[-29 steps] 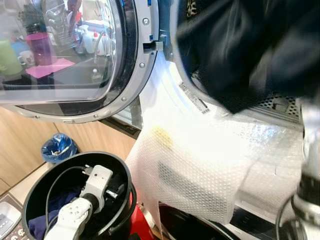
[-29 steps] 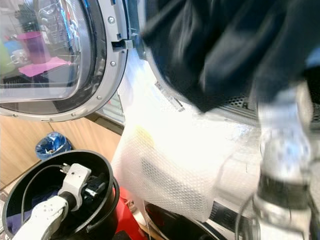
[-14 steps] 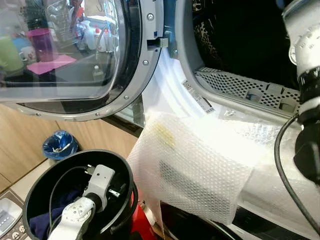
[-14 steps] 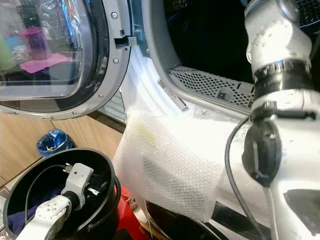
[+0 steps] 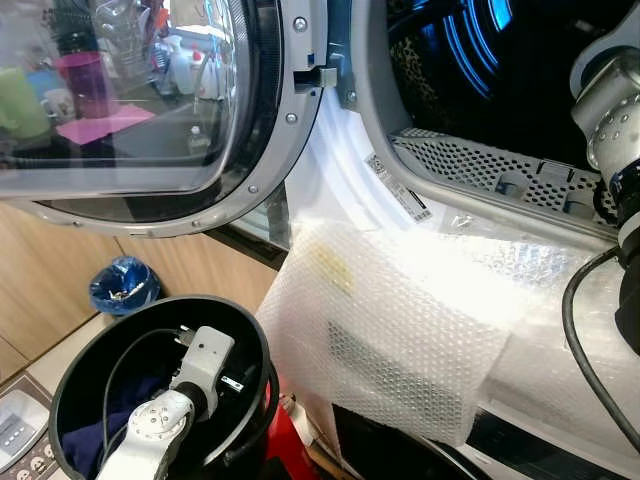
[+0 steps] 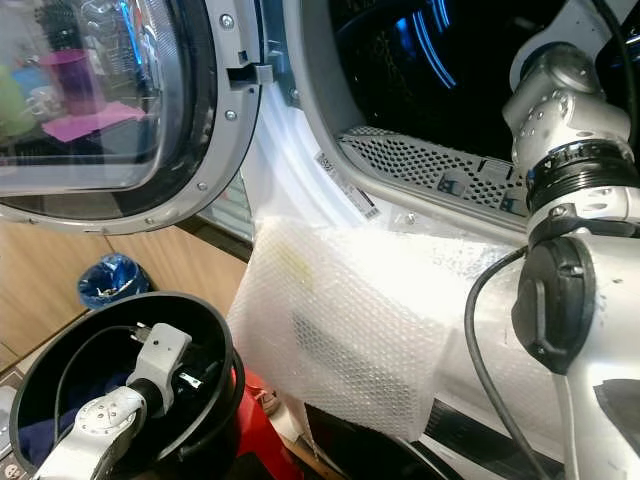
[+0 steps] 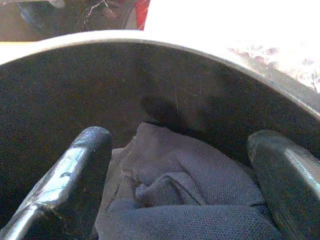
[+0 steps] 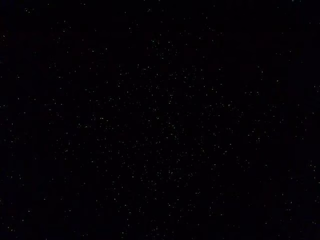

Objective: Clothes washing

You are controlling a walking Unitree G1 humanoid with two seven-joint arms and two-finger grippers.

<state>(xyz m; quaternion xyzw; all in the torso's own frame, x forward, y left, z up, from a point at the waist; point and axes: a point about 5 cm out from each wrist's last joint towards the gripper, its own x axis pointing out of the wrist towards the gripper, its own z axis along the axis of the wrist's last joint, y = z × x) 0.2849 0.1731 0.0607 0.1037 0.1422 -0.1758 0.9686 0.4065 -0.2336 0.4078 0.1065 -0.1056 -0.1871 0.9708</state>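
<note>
Two arms at work, one claw visible. The left claw (image 7: 175, 185) hangs inside the black bucket (image 5: 75, 365), its two black fingers (image 7: 75, 170) spread wide and released, straddling a crumpled dark blue garment (image 7: 185, 190) that lies just below and between them at the bucket's bottom. Judged purpose: poised to close on the cloth and lift it out. A cable runs down the arm into the bucket.

The right arm (image 6: 570, 190) reaches up and forward into the dark drum (image 5: 470, 70) of the washing machine, likely delivering laundry there; its wrist view is black, so whether its claw is clenched or released cannot be told.

Machine door (image 5: 150, 110): round, glass, swung fully open to the left claw's upper side, leaving the drum mouth free for loading.

Bubble wrap (image 5: 400, 320): draped over the machine's lower front, between bucket and drum, probably as padding against knocks.

Surroundings: wood-panelled cabinet fronts behind the bucket; a small blue-lined bin (image 5: 120, 287) on the floor beyond it; pink and green items reflected in the door glass. Something red shows under the bucket.
</note>
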